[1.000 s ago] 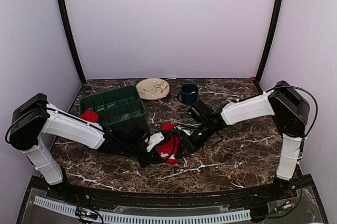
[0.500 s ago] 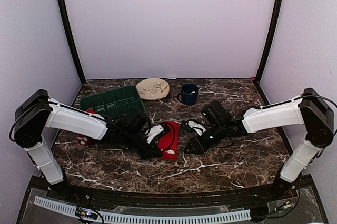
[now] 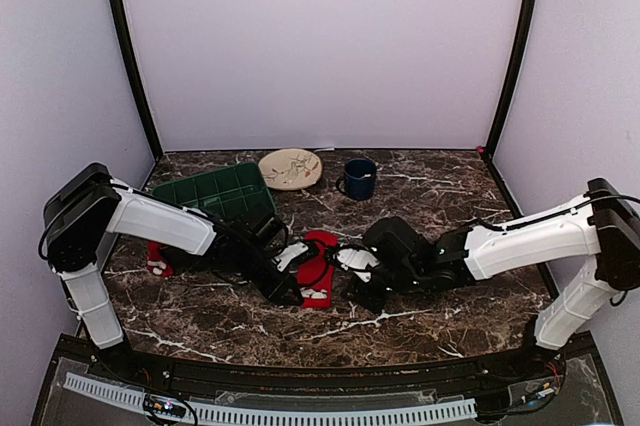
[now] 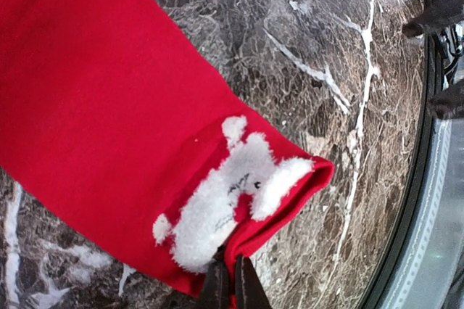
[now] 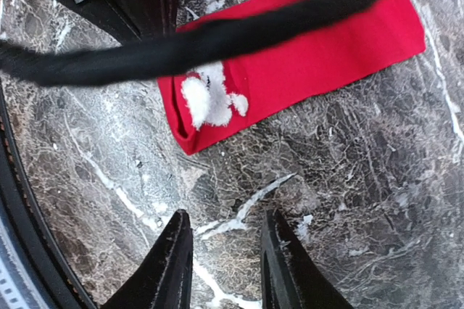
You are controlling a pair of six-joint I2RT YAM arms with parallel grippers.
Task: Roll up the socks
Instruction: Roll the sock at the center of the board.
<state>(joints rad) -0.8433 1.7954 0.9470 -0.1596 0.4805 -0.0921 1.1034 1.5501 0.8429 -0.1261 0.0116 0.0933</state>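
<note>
From where I stand, the bright red fabric sock with a fluffy white patch [image 3: 320, 264] lies flat on the dark marble counter [image 3: 450, 196], about the middle of the overhead view, with both arms reaching in towards it from either side.

The left fingers [image 4: 230, 289] are squeezed right together. In the left wrist view they sit at the bottom edge of the frame, pinching the hem of that sock just below its white patch [image 4: 217, 204]. The rest of the red cloth spreads away to the upper left, lying on the stone.

The right fingers [image 5: 187, 247] stand partly open, with a plain gap between them. They hold nothing and touch nothing that I can make out. In the right wrist view they hang over bare marble at the bottom of the frame. The sock lies apart from them in the upper half, its patch end nearest. A black cable [image 5: 217, 37] crosses in front of the sock there. In the overhead view these fingers sit just to the right of the sock.

A second red sock [image 3: 155, 256] lies at the left of the overhead view, partly hidden by the left arm. It is close to the near left corner of a dark green plastic tray with compartments [image 3: 215, 196]. Behind, towards the back wall, are a cream round plate [image 3: 290, 168] and a dark blue mug [image 3: 359, 178], side by side but not touching.
</note>
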